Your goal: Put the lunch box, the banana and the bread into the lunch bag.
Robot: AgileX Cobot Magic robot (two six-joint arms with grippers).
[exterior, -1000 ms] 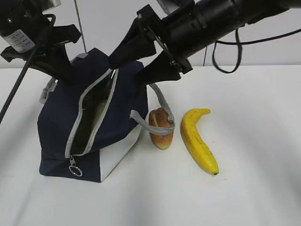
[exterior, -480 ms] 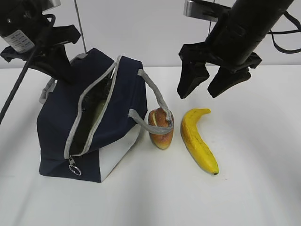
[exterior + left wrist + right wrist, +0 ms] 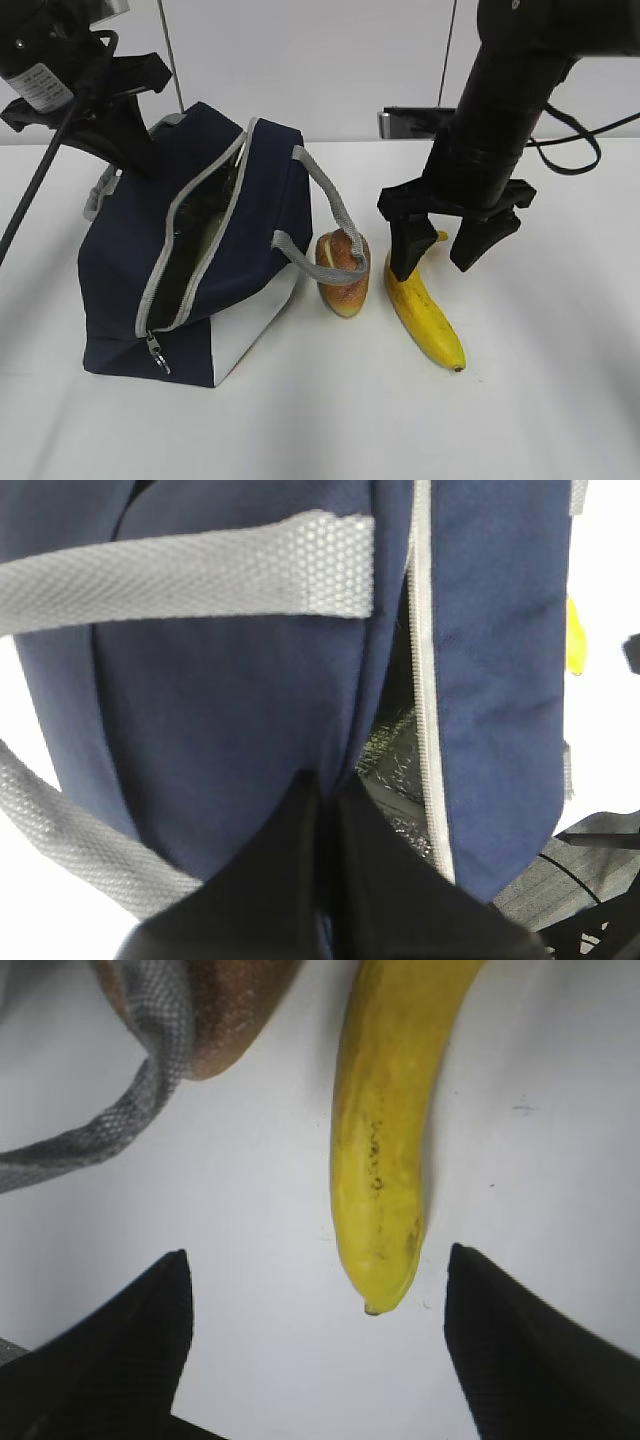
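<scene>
Right gripper (image 3: 446, 256) jaws apart, poised above banana's (image 3: 423, 305) upper end; banana right of bag (image 3: 190, 250), bread (image 3: 343, 272) between; left gripper (image 3: 325, 810) clamped on bag edge; off-centre closing could roll banana away.

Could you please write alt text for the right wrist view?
A yellow banana lies on the white table, its tip between the open right gripper's two black fingers. At upper left, a grey bag handle drapes over the bread roll.
</scene>
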